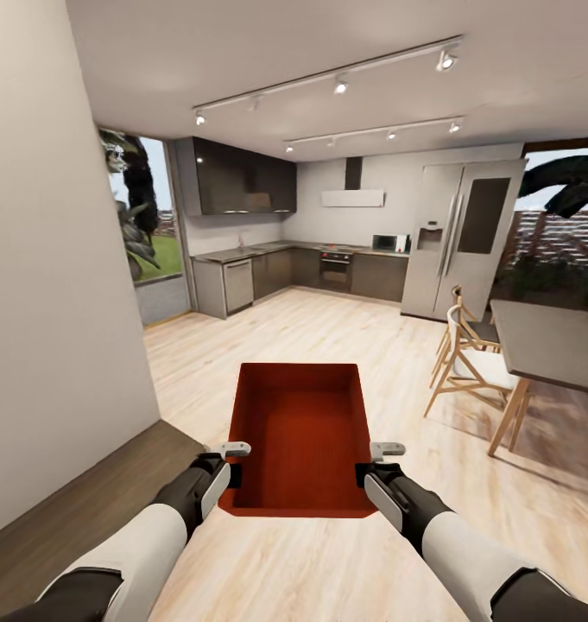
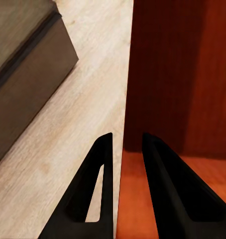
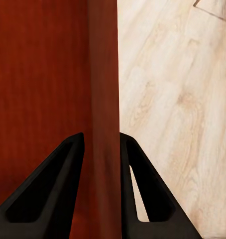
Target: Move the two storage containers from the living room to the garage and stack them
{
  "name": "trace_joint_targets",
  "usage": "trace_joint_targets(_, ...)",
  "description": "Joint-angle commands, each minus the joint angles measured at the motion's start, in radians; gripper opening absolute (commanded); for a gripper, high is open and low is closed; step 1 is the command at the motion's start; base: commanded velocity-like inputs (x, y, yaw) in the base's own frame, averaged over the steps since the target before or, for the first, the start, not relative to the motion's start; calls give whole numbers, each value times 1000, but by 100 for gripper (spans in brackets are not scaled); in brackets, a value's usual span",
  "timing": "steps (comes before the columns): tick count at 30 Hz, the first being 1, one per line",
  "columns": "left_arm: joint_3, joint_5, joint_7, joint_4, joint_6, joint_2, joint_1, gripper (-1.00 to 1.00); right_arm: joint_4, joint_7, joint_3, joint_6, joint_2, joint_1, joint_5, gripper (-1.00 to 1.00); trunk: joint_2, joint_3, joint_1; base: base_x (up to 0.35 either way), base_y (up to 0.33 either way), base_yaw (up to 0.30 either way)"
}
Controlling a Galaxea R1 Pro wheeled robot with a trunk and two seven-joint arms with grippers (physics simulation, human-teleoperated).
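You had the storage container (image 1: 300, 436) held up in front of you over the light wood floor (image 1: 345, 345), carried between both arms. Your left gripper (image 1: 231, 477) was pinched down narrow on the bin's left wall near the close corner, one finger (image 2: 95, 194) outside and one inside. Your right gripper (image 1: 364, 475) did the same on the right wall, its fingers (image 3: 53, 194) straddling the rim. The bin sat level, open top up, long side pointing away toward the kitchen cabinets (image 1: 242, 281), with the dining table (image 1: 548, 341) off to your right.
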Motion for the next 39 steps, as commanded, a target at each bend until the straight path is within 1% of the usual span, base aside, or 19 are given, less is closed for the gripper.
trace_joint_targets(1,-6,-31,26,-2,12,1,0,-100,-2,-10,-4,8,-1,-2,14,-100,-2,-2,0,0,0,-260)
trace_joint_targets(31,-7,-32,25,-2,12,0,0,-100,-2,-11,-4,8,-1,-2,14,-100,-2,-2,0,0,0,-259)
trace_joint_targets(39,-7,-32,25,-2,12,0,0,-100,-1,-11,-4,8,-1,-2,14,-100,-2,-1,0,0,0,-53)
